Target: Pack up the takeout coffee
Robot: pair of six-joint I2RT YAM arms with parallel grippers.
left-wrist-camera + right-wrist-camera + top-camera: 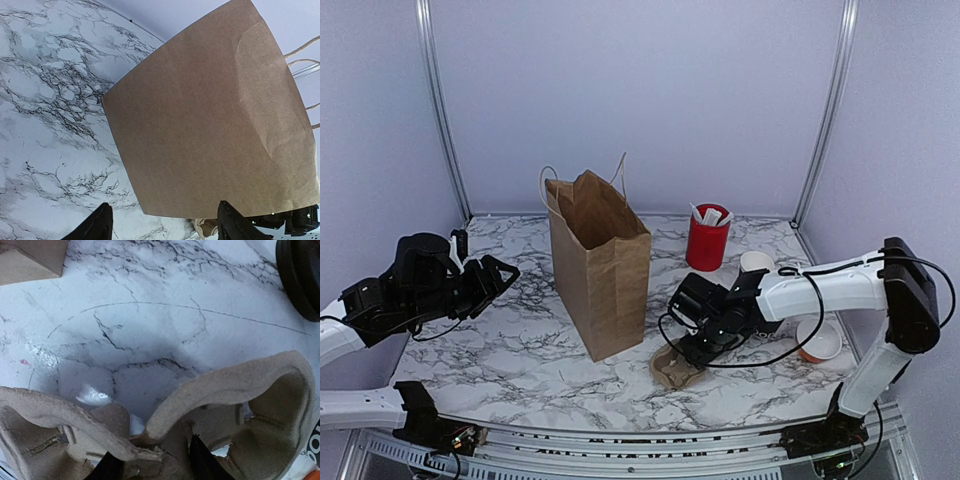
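The carrier (235, 385), a pulp cup tray, fills the lower half of the right wrist view. The right hand (152, 452) stands with its fingers (200, 465) either side of the carrier's middle ridge; whether they pinch it I cannot tell. The carrier lies flat on the surface (500, 350), just beside the near right corner of the bag (600, 270).

The coffee is not plainly seen. A black rim (300, 280) at the top right of that wrist view may be its lid (the right arm hides much of that ground from above). If so, it sits near the carrier but not in it.

The left hand (498, 272) hangs released and empty, well left of the bag and facing its side.

I judge the step in hand to be taking hold of the carrier, early in the packing, with no cup seated in it. The next move calls for a firm pinch on the ridge, then a level lift that keeps clear of the bag's corner.
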